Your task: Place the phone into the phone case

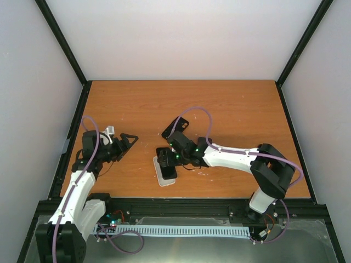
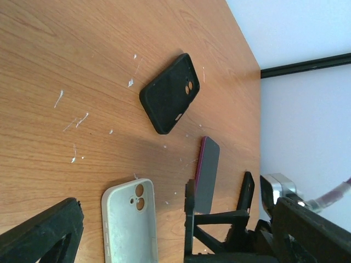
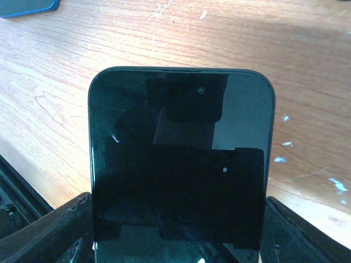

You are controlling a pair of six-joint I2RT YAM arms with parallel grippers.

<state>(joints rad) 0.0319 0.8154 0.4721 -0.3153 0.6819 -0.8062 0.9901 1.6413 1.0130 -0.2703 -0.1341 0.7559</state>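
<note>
My right gripper (image 1: 167, 158) is shut on a dark phone (image 3: 181, 164) with dark edges, gripping its two long sides. In the left wrist view a dark slab with a red edge lies flat on the table, just beside an empty white case (image 2: 130, 222) that lies open side up. In the top view the phone (image 1: 166, 159) hangs over the white case (image 1: 163, 176). An empty black case (image 1: 175, 129) lies further back and also shows in the left wrist view (image 2: 170, 93). My left gripper (image 1: 128, 141) is open and empty, left of the cases.
The edge of a blue object (image 3: 27, 6) lies on the wood at the top left of the right wrist view. Black frame rails (image 1: 71, 131) run along the table's left and right edges. White scuff marks (image 2: 74, 123) dot the wood.
</note>
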